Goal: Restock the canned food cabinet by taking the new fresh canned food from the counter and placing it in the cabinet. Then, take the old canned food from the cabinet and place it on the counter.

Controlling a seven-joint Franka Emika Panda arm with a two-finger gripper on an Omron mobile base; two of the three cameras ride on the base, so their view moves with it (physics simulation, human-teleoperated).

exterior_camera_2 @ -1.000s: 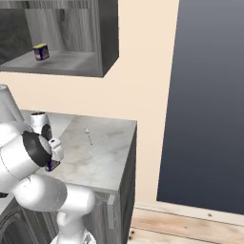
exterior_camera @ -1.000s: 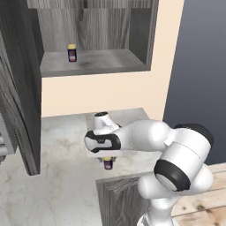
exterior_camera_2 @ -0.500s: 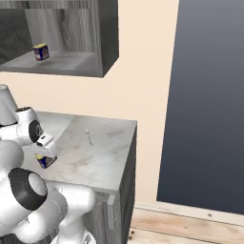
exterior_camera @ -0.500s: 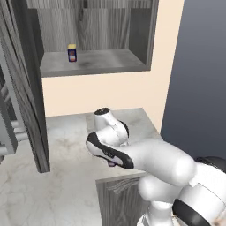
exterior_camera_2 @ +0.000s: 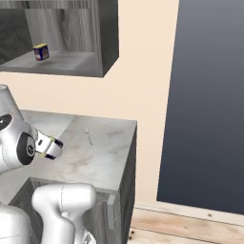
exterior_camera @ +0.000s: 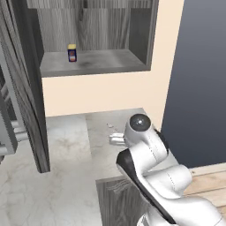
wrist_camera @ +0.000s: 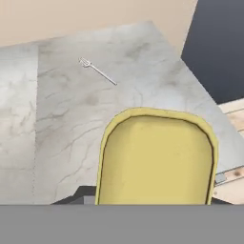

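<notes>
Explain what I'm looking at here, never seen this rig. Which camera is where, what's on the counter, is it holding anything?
It is a rendered kitchen with a white robot arm on a driving base. Two pictures come from cameras on the base, behind the arm to its left and right. The third looks along the pincer itself. The pincer is shut on a yellow-topped can, which is the big yellow shape in the hand view. On the marble counter lies a small fork. Above, the cabinet stands open with another can on its shelf, presumably the old one to be swapped out.
</notes>
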